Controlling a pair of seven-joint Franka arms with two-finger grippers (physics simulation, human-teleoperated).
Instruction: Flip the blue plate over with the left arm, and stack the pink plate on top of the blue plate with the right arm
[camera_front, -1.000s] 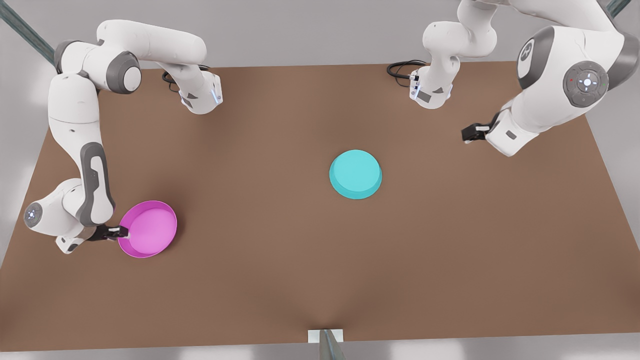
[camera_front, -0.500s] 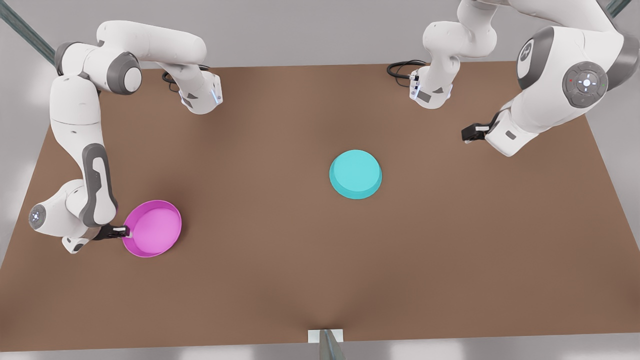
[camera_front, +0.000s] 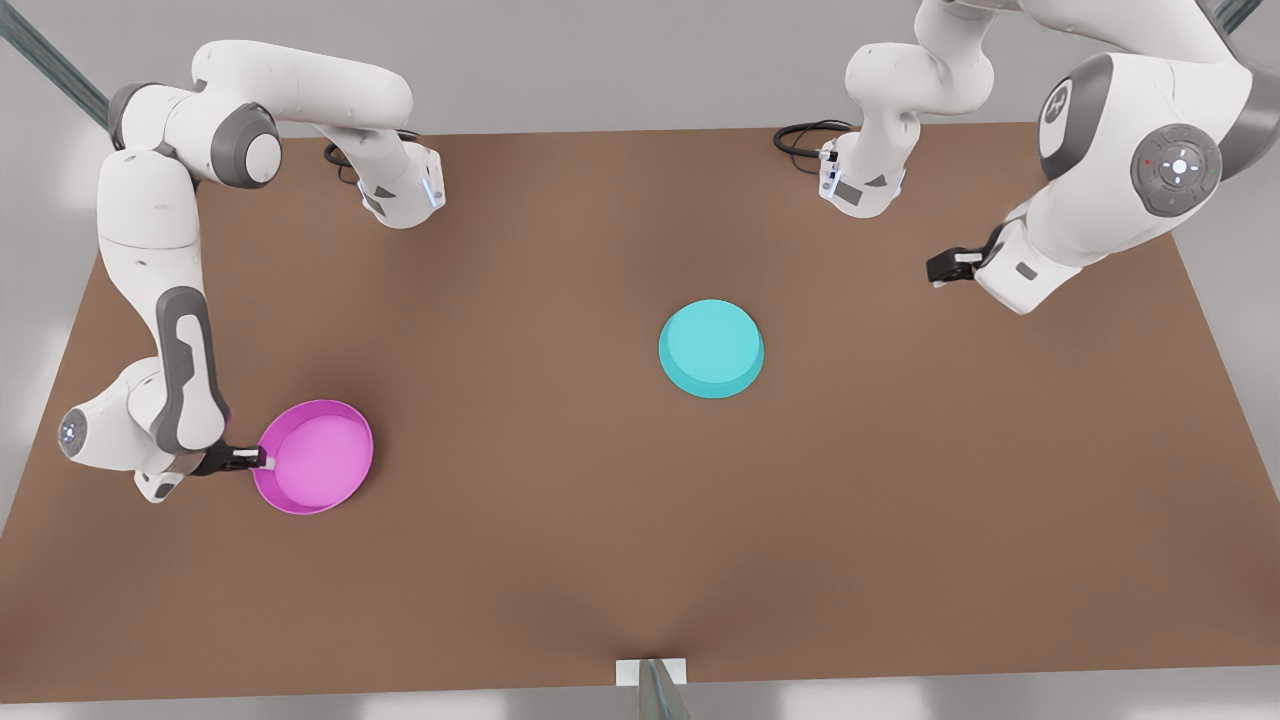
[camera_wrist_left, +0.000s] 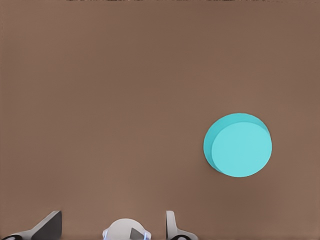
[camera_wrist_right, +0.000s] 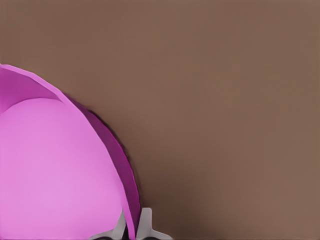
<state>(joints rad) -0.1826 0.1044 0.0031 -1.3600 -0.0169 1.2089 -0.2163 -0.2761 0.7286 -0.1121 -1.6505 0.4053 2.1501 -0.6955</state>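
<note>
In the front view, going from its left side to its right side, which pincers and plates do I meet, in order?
right pincer, shut on the rim of the pink plate → pink plate → blue plate, lying with its flat bottom up → left pincer, waiting apart from the blue plate, above the table.

Plain brown tabletop (camera_front: 600, 520), pale grey surround (softly lit), black cable coils (camera_front: 800, 138) at far edge
</note>
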